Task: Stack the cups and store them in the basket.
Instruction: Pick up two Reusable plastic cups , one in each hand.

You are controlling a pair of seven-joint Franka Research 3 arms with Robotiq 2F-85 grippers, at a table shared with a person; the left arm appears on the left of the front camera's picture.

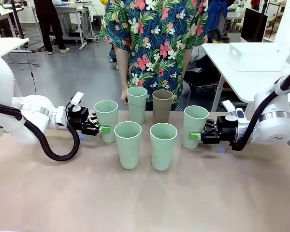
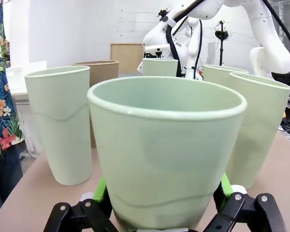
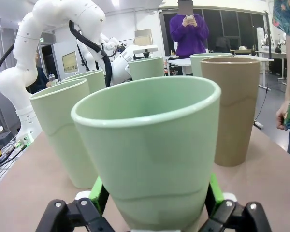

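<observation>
My L gripper (image 1: pixel 105 129) is clamped low on leftmost mint cup (image 1: pixel 106 113), R gripper (image 1: pixel 195 136) on rightmost mint cup (image 1: pixel 195 121), so I can lift both w/o tipping

The left-hand cup (image 2: pixel 166 145) and the right-hand cup (image 3: pixel 150 140), each pinched between my jaws, are mint plastic. Both are matt all over, with smooth rounded rims and a faint moulded wave line round the wall. The brown cup (image 1: pixel 162 106) has the same dull plastic finish. My pads (image 2: pixel 100 189) look like bright green rubber. The links of my jaws are black with a slight sheen and small metal screw heads. My arm shells (image 1: pixel 34 113) are glossy white plastic. The tabletop (image 1: pixel 145 203) is smooth, pale and matt. The person's shirt (image 1: pixel 154 38) is printed cloth.
</observation>
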